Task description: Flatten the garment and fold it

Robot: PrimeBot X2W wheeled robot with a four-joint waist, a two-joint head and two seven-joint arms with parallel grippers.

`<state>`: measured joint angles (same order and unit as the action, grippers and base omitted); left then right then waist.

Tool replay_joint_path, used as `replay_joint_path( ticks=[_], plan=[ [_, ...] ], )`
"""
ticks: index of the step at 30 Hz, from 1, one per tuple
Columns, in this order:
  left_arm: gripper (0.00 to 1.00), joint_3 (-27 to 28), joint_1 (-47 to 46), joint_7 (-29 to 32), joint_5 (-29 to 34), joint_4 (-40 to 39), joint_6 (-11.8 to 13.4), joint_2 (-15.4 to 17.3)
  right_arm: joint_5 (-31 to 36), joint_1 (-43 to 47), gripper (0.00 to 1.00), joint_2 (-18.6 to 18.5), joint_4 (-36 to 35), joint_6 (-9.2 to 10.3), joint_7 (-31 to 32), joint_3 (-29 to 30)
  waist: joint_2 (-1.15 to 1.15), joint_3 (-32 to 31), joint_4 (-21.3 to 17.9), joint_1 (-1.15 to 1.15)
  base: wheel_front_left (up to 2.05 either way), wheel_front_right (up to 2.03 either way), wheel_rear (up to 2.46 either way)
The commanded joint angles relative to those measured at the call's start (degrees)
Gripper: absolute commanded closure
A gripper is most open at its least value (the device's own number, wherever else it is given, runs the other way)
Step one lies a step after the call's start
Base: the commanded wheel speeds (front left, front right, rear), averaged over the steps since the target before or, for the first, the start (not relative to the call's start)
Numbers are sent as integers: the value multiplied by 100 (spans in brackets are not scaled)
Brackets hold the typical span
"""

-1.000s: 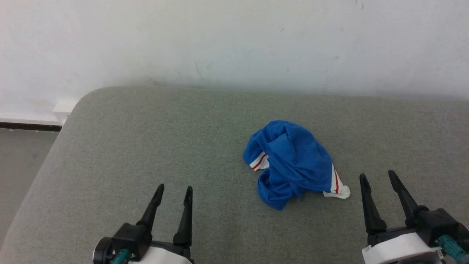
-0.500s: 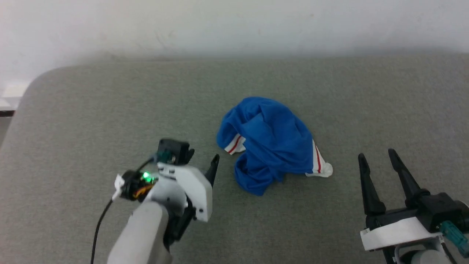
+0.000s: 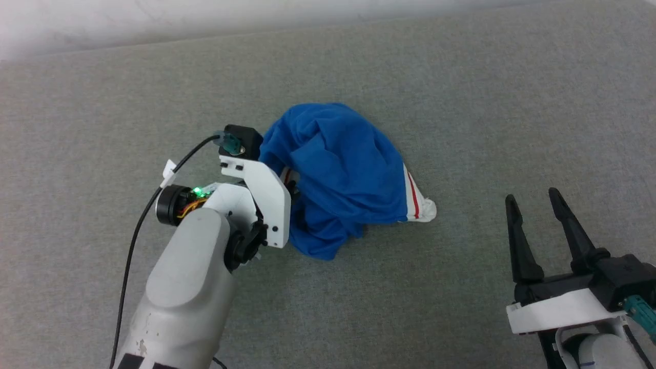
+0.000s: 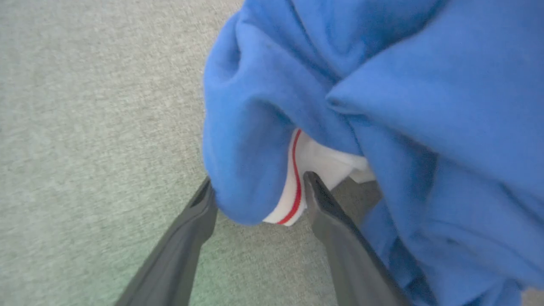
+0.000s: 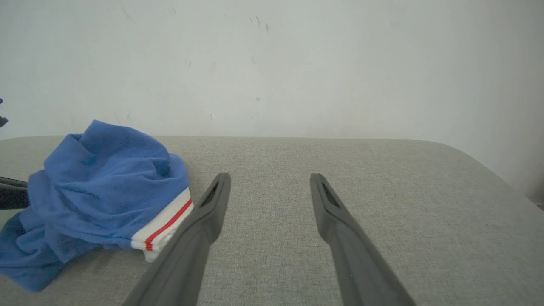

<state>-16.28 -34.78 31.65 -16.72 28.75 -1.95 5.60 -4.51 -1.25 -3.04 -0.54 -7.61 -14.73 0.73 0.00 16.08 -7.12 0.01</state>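
The garment is a bright blue T-shirt lying in a crumpled heap on the grey padded surface, with red-striped white trim sticking out at its right. My left arm reaches to the heap's left edge, where its wrist housing hides the fingers. In the left wrist view, my left gripper is open, and a blue fold of the garment with white, red-striped trim hangs between its fingers. My right gripper stands open to the right of the heap, apart from it and holding nothing. In the right wrist view it has the garment at the left.
The grey fabric-covered surface spreads wide on all sides of the heap. A white wall stands behind it. The surface's rounded far right corner is in the right wrist view. A black cable runs along my left forearm.
The head camera has tilted down and closer. My left arm has reached forward and right to the garment's left edge, its fingers now around a fold. My right gripper has hardly moved.
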Motion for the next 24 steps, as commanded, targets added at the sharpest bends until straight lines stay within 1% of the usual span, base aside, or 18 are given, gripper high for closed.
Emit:
replay_joint_path(
  ticks=[1, 2, 3, 4, 7, 10, 11, 14, 19, 22, 24],
  plan=[
    [0, 8, -103, -43, -6, 106, 14, -12, -29, -119, 0, 16, -14, 12, -27, 6, 0, 164, -150, -1, 0, 0, 0],
    [8, -3, -116, -36, -32, 189, -14, -19, -33, -126, 0, 16, -10, 12, -27, 9, 0, 173, -148, -1, 0, 0, 0],
    [88, -26, -123, -32, -57, 247, -63, -23, -37, -132, 0, 16, -6, 12, -27, 15, 0, 178, -141, -1, 0, 0, 0],
    [100, -47, -122, -50, -80, 283, -114, -23, -42, -137, 0, 16, 1, 12, -27, 24, 0, 174, -124, -1, 0, 0, 0],
    [100, -49, -43, -213, -156, 292, -192, -6, -56, -129, 0, 16, 22, 12, -27, 57, 0, 109, -16, -1, 0, 0, 0],
    [100, 31, 153, -492, -269, 140, -230, 34, -35, -91, 0, 16, 60, 12, -27, 73, 0, -28, 143, -1, 0, 0, 0],
    [100, 31, 153, -492, -269, 140, -230, 34, -35, -91, 0, 16, 60, 12, -27, 73, 0, -28, 143, -1, 0, 0, 0],
    [100, 118, 461, -663, -416, -200, -285, 132, -25, -42, 0, 16, 98, 12, -27, 112, 0, -236, 348, -1, 0, 0, 0],
    [100, 405, 1083, -618, -678, -1148, -307, 531, -30, 39, 0, 16, 166, 12, -27, 121, 0, -565, 661, -1, 0, 0, 0],
    [100, 679, 1472, -467, -774, -1795, -198, 871, -52, 85, 0, 16, 207, 12, -27, 111, 0, -689, 795, -1, 0, 0, 0],
    [100, 903, 1715, -388, -899, -2133, -93, 1007, -70, 107, 0, 16, 234, 12, -27, 100, 0, -727, 867, -1, 0, 0, 0]
  ],
)
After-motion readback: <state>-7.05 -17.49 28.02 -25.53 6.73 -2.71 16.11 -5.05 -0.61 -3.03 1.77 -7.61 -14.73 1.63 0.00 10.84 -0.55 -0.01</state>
